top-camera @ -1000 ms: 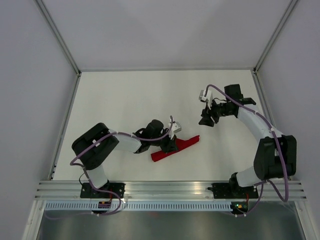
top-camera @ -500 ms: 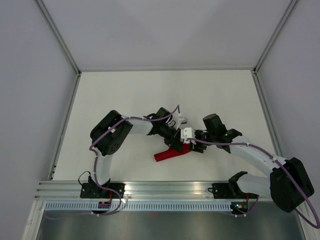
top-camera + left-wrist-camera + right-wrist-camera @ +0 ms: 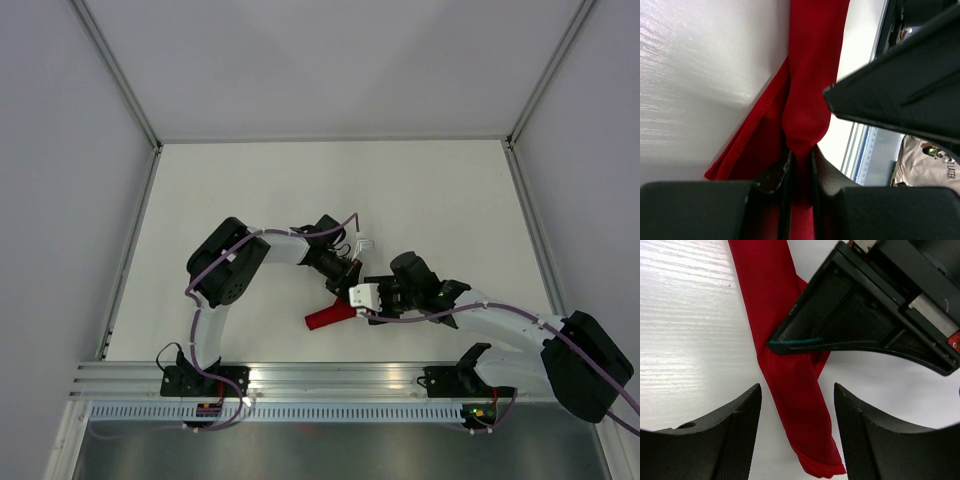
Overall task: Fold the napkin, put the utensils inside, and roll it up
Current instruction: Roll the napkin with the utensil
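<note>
Thin deep-red fabric napkin [image 3: 326, 318] lies as a narrow creased roll on the white table [image 3: 250, 200], near the front edge, between the arms. Left gripper [image 3: 800, 152] is pinched tight on its fabric. Right gripper [image 3: 797, 390] is spread wide, straddling the roll, holding nothing. No utensils visible. Judgement: the right gripper should close squarely across the roll, with the left holding tension, so the layers do not unwind

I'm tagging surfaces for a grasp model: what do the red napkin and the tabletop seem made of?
The napkin looks like thin woven fabric, slightly shiny: it lies in soft folds with rounded edges. The table seems hard white laminate or painted board, semi-gloss: fine streaks catch the light.
</note>
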Controlling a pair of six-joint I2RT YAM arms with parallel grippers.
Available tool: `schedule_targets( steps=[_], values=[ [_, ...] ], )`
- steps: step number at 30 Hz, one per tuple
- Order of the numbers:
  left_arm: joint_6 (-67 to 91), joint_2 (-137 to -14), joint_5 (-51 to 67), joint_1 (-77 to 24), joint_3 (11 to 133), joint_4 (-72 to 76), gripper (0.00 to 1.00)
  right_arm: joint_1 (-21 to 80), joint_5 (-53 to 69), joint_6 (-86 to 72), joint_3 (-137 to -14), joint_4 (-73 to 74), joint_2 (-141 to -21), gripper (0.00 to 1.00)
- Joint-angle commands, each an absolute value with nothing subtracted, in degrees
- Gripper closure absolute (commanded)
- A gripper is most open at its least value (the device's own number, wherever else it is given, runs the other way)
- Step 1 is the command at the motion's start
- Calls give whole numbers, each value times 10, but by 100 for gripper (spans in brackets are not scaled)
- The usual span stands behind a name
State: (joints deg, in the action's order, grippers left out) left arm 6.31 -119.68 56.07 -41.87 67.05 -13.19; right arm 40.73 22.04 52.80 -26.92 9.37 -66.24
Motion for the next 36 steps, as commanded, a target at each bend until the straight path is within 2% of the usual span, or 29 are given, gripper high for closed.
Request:
schedule_targets(
  steps=[1,7,10,11,13,17,18,19,22,28,36],
  values=[
    [34,-1230,497,-420,673,-194,98,427,193,537,-259,54,-661,34],
    [33,-1234,496,-419,684,-202,98,459,179,541,-253,59,-677,36],
    [30,-1233,495,-419,684,-204,98,465,176,545,-257,60,-701,40],
    [28,-1231,495,-419,684,-206,97,466,174,547,-259,62,-714,45],
    [25,-1229,493,-418,683,-207,93,465,171,549,-261,62,-723,50],
    [18,-1213,493,-415,682,-207,78,466,164,552,-263,69,-732,74],
    [17,-1209,494,-413,684,-207,70,465,163,552,-263,69,-733,76],
    [17,-1205,495,-410,684,-207,67,466,162,554,-265,74,-735,77],
    [18,-1182,476,-394,686,-207,63,465,163,558,-274,97,-740,82],
    [37,-1106,406,-354,683,-189,57,466,175,559,-309,157,-768,87],
    [100,-990,179,-301,629,-124,54,460,199,559,-359,218,-806,88]
  ],
)
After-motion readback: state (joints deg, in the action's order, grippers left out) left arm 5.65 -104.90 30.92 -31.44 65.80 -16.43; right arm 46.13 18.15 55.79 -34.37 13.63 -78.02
